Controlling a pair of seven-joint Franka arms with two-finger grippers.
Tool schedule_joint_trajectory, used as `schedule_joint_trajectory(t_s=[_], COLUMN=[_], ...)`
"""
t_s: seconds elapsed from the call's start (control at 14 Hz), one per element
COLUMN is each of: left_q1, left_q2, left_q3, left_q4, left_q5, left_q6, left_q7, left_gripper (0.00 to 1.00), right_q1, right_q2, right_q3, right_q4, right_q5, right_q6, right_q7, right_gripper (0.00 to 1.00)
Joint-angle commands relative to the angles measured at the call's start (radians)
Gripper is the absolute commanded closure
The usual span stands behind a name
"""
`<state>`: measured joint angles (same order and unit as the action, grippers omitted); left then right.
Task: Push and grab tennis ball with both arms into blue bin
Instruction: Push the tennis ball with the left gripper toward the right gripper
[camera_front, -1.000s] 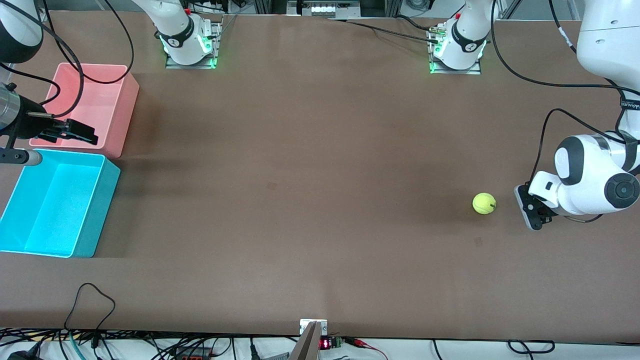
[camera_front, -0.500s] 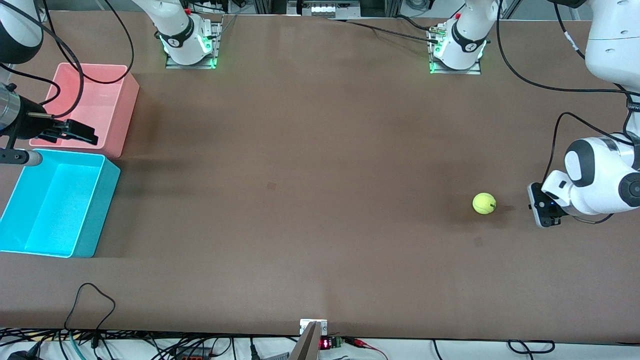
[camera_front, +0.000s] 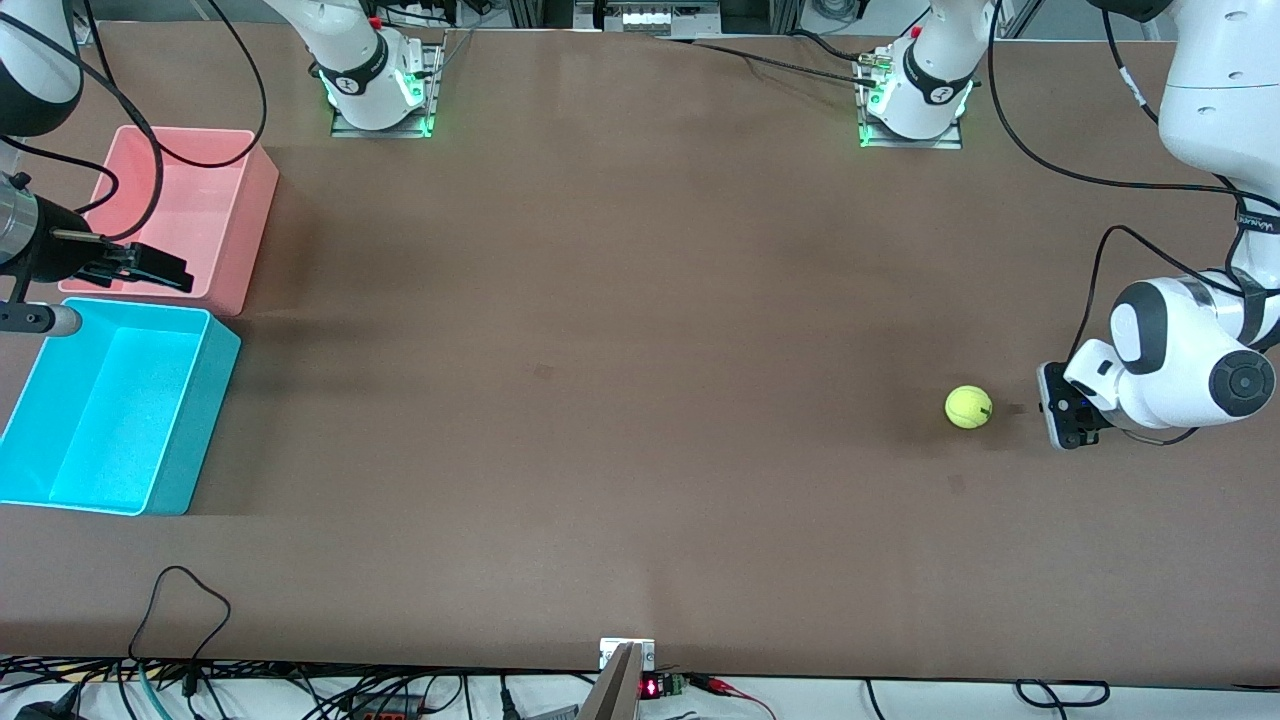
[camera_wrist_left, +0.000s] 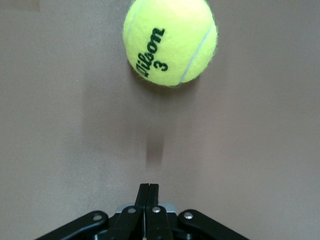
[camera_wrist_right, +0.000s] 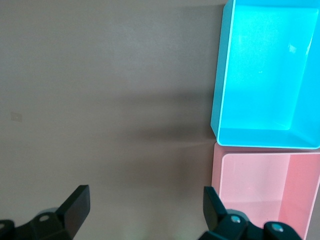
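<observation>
The tennis ball (camera_front: 968, 407) lies on the brown table toward the left arm's end. In the left wrist view the ball (camera_wrist_left: 170, 42) shows dark lettering. My left gripper (camera_front: 1050, 410) is low beside the ball, on the side toward the left arm's end, a short gap away. Its fingers are shut and empty and point at the ball (camera_wrist_left: 148, 186). My right gripper (camera_front: 165, 270) is open and empty over the pink bin's near edge, just above the blue bin (camera_front: 205, 400). The right wrist view shows the open gripper (camera_wrist_right: 146, 205) and the empty blue bin (camera_wrist_right: 265, 70).
The pink bin (camera_front: 190, 210) stands beside the blue bin, farther from the front camera; it also shows in the right wrist view (camera_wrist_right: 265, 185). A wide stretch of bare table lies between the ball and the bins. Cables lie along the table's near edge (camera_front: 180, 600).
My left gripper drew away from the ball, then came back toward it. The ball has not moved. The right gripper stays almost still.
</observation>
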<state>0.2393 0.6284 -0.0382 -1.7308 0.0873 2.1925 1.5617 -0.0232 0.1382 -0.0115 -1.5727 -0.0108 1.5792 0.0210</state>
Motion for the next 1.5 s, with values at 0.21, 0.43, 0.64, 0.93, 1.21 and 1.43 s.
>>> schedule_joint_trajectory(t_s=[0.21, 0.43, 0.64, 0.93, 1.21, 1.43], left_q1=[-0.044, -0.121, -0.265, -0.250, -0.178, -0.163], left_q2=[-0.013, -0.003, -0.007, -0.036, -0.072, -0.082], left_q3=[-0.035, -0.139, -0.177, -0.175, -0.173, -0.166], left_q4=[-0.035, -0.075, -0.005, 0.043, 0.054, 0.112], left_q5=[0.022, 0.022, 0.006, 0.006, 0.012, 0.012], left_q6=[-0.004, 0.004, -0.010, -0.134, -0.146, -0.148], left_q7=[-0.035, -0.271, -0.474, -0.465, -0.439, -0.446], left_gripper=[1.00, 1.00, 1.00, 1.00, 1.00, 1.00], right_q1=[0.002, 0.005, 0.009, 0.046, 0.068, 0.112], right_q2=[-0.009, -0.006, -0.003, 0.014, 0.059, 0.101], right_q3=[0.007, 0.007, 0.008, 0.008, 0.008, 0.008], right_q4=[-0.007, -0.010, -0.009, -0.009, -0.010, -0.020], right_q5=[-0.001, -0.002, -0.003, -0.012, -0.011, -0.009], right_q6=[-0.005, -0.007, -0.014, -0.025, -0.068, -0.048], right_q7=[0.007, 0.007, 0.007, -0.003, -0.010, -0.010], right_gripper=[0.00, 0.00, 0.00, 0.00, 0.00, 0.00])
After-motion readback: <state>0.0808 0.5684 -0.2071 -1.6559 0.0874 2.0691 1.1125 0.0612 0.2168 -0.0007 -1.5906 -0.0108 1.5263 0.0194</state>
